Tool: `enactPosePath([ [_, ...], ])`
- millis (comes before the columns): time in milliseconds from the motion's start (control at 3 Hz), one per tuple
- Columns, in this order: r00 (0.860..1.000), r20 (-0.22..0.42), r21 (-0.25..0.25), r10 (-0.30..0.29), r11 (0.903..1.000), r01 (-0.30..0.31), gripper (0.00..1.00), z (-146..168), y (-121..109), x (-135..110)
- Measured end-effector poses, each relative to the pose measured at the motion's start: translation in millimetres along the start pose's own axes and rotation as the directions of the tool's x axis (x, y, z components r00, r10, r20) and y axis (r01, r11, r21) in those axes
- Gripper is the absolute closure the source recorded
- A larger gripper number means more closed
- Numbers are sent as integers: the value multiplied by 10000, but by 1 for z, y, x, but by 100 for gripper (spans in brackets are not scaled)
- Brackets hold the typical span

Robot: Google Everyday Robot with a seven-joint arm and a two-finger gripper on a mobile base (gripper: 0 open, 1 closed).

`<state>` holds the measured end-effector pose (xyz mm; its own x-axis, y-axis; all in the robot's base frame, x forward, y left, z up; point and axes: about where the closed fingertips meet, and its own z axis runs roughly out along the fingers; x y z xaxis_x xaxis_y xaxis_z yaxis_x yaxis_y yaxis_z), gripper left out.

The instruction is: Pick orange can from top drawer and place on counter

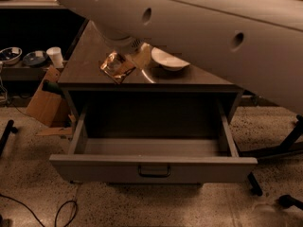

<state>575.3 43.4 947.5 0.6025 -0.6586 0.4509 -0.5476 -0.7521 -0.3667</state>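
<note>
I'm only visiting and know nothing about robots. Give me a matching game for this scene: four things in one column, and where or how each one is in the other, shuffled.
Things
1. orange can
2. white bowl
3. top drawer
4. white cup

Places or states
A. pulled open, nothing seen inside
B. on a low shelf left of the counter
C. tilted in the hand, over the counter
D. resting on the counter, right of the can

Pairs: 1-C, 2-D, 3-A, 4-B
</note>
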Motion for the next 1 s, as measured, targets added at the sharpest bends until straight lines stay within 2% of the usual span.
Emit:
enactPosePath([
  [333,9927,658,1137,-1011,9891,932,100,10,-38,9],
  [667,9573,1367,2049,-2549,9527,2244,100,27,-80,18],
  [1000,9099,1878,2357,-3699,9163,3238,100,45,-105,19],
])
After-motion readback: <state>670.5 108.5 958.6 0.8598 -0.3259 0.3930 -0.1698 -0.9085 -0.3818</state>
